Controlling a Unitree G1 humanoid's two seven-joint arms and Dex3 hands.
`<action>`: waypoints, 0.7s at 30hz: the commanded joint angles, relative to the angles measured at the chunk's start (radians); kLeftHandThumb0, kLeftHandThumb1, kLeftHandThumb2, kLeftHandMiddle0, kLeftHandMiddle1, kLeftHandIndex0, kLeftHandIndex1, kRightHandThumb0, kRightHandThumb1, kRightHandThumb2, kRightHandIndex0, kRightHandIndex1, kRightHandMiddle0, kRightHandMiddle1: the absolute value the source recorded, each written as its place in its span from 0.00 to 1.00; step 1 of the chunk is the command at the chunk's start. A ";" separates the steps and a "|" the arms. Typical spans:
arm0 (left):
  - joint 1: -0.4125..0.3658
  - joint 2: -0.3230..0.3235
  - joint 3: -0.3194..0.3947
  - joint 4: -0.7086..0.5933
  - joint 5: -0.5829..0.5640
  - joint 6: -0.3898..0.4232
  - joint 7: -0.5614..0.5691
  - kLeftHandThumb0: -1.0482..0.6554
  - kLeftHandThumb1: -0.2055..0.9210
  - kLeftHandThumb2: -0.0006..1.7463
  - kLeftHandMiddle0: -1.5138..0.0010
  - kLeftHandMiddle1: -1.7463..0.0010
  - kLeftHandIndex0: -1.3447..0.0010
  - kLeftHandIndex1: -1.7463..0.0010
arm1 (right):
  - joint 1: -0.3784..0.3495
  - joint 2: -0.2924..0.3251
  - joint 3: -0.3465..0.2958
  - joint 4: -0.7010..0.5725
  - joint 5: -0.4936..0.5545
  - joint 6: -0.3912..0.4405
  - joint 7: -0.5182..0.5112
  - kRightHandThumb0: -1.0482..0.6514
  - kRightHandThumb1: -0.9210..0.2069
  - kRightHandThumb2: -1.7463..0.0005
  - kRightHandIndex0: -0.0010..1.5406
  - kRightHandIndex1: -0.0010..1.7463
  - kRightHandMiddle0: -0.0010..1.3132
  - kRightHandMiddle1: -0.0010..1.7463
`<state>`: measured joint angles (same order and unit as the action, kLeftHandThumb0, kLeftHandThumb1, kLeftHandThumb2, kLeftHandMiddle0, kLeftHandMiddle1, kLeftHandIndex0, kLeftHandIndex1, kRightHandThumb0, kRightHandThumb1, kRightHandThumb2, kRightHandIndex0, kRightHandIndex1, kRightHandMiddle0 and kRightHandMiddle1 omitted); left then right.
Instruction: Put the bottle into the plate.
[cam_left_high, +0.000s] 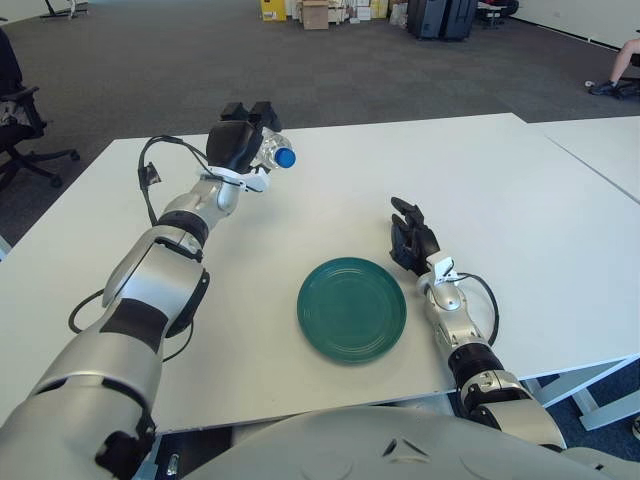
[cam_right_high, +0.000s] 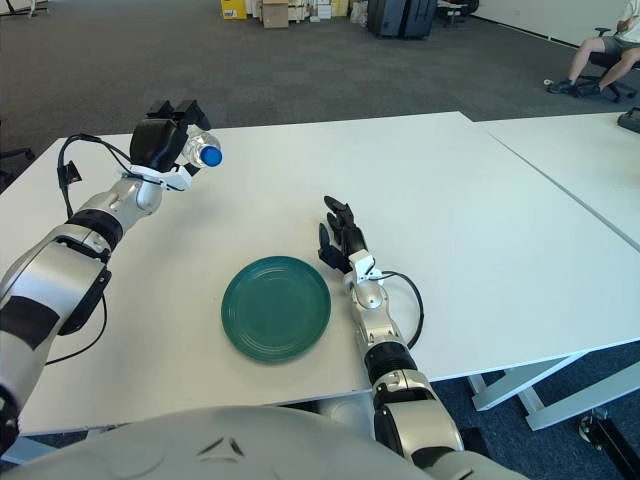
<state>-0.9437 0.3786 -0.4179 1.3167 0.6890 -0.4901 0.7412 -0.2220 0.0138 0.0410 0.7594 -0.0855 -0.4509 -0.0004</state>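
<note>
A clear bottle with a blue cap (cam_left_high: 280, 156) is held in my left hand (cam_left_high: 243, 140) above the far left part of the white table (cam_left_high: 500, 180). It lies tilted, cap pointing right towards me. The fingers are curled around its body, which is mostly hidden. A dark green plate (cam_left_high: 352, 308) lies flat near the table's front edge, well to the right of and nearer than the bottle. My right hand (cam_left_high: 410, 238) shows just right of the plate, fingers relaxed and holding nothing.
A second white table (cam_left_high: 600, 150) adjoins on the right. A black office chair (cam_left_high: 20, 120) stands at the far left on the floor. Boxes and black cases (cam_left_high: 440, 18) stand at the back of the room. A seated person's legs (cam_right_high: 600, 50) show far right.
</note>
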 joint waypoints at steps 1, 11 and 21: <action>-0.031 0.022 0.020 -0.025 -0.021 -0.052 0.028 0.61 0.34 0.85 0.51 0.03 0.64 0.00 | 0.038 0.004 -0.002 0.038 0.008 0.056 0.007 0.19 0.00 0.55 0.16 0.00 0.00 0.29; -0.013 0.001 -0.017 -0.135 0.033 -0.189 0.122 0.61 0.32 0.86 0.50 0.03 0.63 0.00 | 0.035 0.004 -0.003 0.040 0.015 0.065 0.022 0.19 0.00 0.55 0.15 0.00 0.00 0.26; 0.031 0.012 -0.044 -0.297 0.062 -0.324 0.061 0.61 0.30 0.87 0.49 0.03 0.62 0.00 | 0.030 0.005 -0.005 0.046 0.018 0.070 0.018 0.18 0.00 0.55 0.15 0.00 0.00 0.25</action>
<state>-0.9262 0.3812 -0.4508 1.0799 0.7435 -0.7745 0.8263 -0.2249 0.0152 0.0360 0.7610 -0.0692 -0.4451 0.0122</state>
